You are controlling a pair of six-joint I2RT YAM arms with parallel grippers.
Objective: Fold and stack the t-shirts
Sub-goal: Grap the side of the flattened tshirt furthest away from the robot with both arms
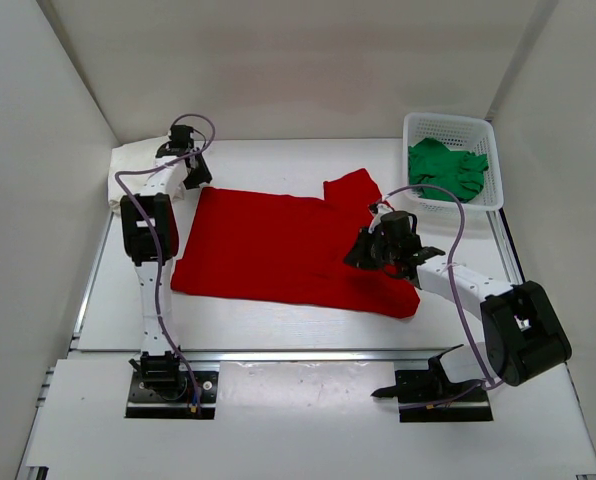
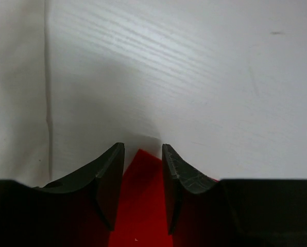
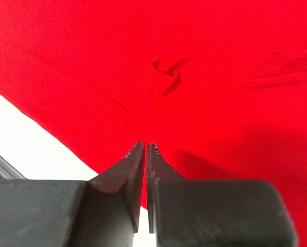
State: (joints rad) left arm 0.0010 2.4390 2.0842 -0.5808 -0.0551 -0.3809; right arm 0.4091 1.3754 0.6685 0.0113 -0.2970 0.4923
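Right wrist view: the right gripper point(image 3: 145, 145) hangs just over the red t-shirt point(image 3: 231, 56) with its jaws pressed almost together, only a slit between them. Whether any cloth is caught in that slit I cannot tell. Just ahead of its tips the fabric is bunched into a small pucker point(image 3: 166, 77), and bare table point(image 3: 24, 128) shows to its left. A pinch taken with jaws this narrow may catch one thin layer or none. A lift could then slip off, or drag the pucker into a wider crease that gets folded in.

Farther out, the left gripper point(image 2: 143, 150) stands half-parted astride a pointed corner of the same shirt. The cloth lies flat between the fingers point(image 2: 109, 175), not clamped. If they shut this near the point, they may take only the very edge and lose it mid-fold. If the two arms pull out of step, the shirt would skew.

Just to the left of that gripper lies the white t-shirt point(image 1: 128, 160), which a sweeping fold could nudge. Far off to the right of the right gripper, the green t-shirt point(image 1: 446, 168) sits in the basket point(image 1: 448, 117), apart from both.
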